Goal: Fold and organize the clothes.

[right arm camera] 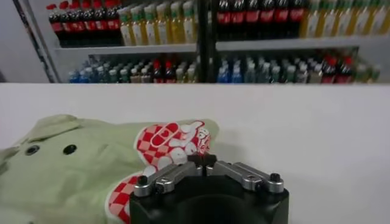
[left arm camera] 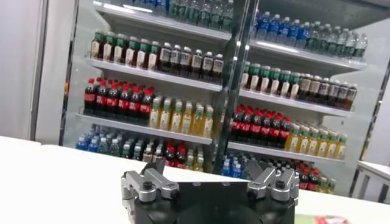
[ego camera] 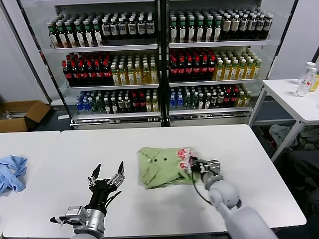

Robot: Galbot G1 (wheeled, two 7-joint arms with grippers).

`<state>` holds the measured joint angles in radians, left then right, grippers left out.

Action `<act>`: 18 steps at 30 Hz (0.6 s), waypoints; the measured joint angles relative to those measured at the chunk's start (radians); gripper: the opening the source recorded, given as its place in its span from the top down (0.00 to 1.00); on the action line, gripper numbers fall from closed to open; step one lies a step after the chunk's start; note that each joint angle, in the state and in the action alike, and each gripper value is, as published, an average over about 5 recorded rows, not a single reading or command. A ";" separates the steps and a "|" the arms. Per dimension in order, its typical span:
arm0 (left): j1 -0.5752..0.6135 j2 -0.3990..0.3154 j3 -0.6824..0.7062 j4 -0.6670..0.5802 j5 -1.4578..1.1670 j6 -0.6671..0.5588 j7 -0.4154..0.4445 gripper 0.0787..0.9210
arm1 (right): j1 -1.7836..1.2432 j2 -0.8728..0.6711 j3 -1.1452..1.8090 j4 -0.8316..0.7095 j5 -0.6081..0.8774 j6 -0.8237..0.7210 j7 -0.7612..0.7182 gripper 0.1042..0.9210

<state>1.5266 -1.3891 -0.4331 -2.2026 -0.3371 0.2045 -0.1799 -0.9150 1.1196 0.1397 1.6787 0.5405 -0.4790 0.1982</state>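
Note:
The light green shirt (ego camera: pixel 162 167) lies folded into a rough bundle on the white table (ego camera: pixel 109 144), right of centre, with its red, pink and white print on its right end. In the right wrist view the shirt (right arm camera: pixel 79 176) shows two small dark buttons. My right gripper (ego camera: pixel 192 166) sits low at that printed end. Its jaws meet on the edge of the cloth, so the right gripper (right arm camera: pixel 201 159) is shut. My left gripper (ego camera: pixel 109 167) hovers open over bare table to the shirt's left, holding nothing. In its own view the left gripper (left arm camera: pixel 207 167) has its jaws spread wide.
A light blue cloth (ego camera: pixel 11 172) lies at the table's far left edge. Drink fridges (ego camera: pixel 159 55) full of bottles stand behind the table. A small white side table (ego camera: pixel 294 97) with bottles stands at the right, and a cardboard box (ego camera: pixel 22 114) sits on the floor at the left.

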 measured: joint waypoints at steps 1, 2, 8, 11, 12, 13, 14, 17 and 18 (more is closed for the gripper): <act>0.001 0.000 0.000 -0.001 0.003 -0.001 0.002 0.12 | -0.005 -0.011 0.009 0.007 -0.011 0.011 -0.005 0.96; 0.002 -0.001 0.001 -0.002 0.006 -0.001 0.003 0.12 | -0.012 -0.021 0.017 0.016 -0.023 0.024 -0.008 0.94; 0.016 -0.001 0.010 -0.017 0.029 -0.005 0.015 0.12 | -0.117 -0.044 0.091 0.117 -0.114 0.115 -0.015 0.73; 0.026 -0.001 0.016 -0.027 0.043 -0.009 0.023 0.12 | -0.199 -0.041 0.142 0.186 -0.165 0.165 -0.014 0.62; 0.030 -0.001 0.018 -0.031 0.048 -0.011 0.026 0.12 | -0.229 -0.039 0.161 0.210 -0.181 0.183 -0.012 0.59; 0.034 -0.002 0.020 -0.034 0.052 -0.012 0.029 0.12 | -0.260 -0.036 0.180 0.235 -0.197 0.201 -0.011 0.56; 0.038 -0.003 0.022 -0.038 0.057 -0.014 0.032 0.12 | -0.292 -0.033 0.198 0.260 -0.212 0.218 -0.009 0.52; 0.049 -0.003 0.026 -0.049 0.068 -0.016 0.043 0.12 | -0.386 -0.022 0.251 0.333 -0.250 0.267 -0.007 0.41; 0.053 -0.003 0.028 -0.053 0.071 -0.016 0.046 0.12 | -0.415 -0.018 0.267 0.356 -0.260 0.281 -0.008 0.38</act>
<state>1.5797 -1.3925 -0.4053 -2.2554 -0.2658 0.1884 -0.1338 -1.3302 1.1011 0.4064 2.0348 0.2807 -0.1981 0.1901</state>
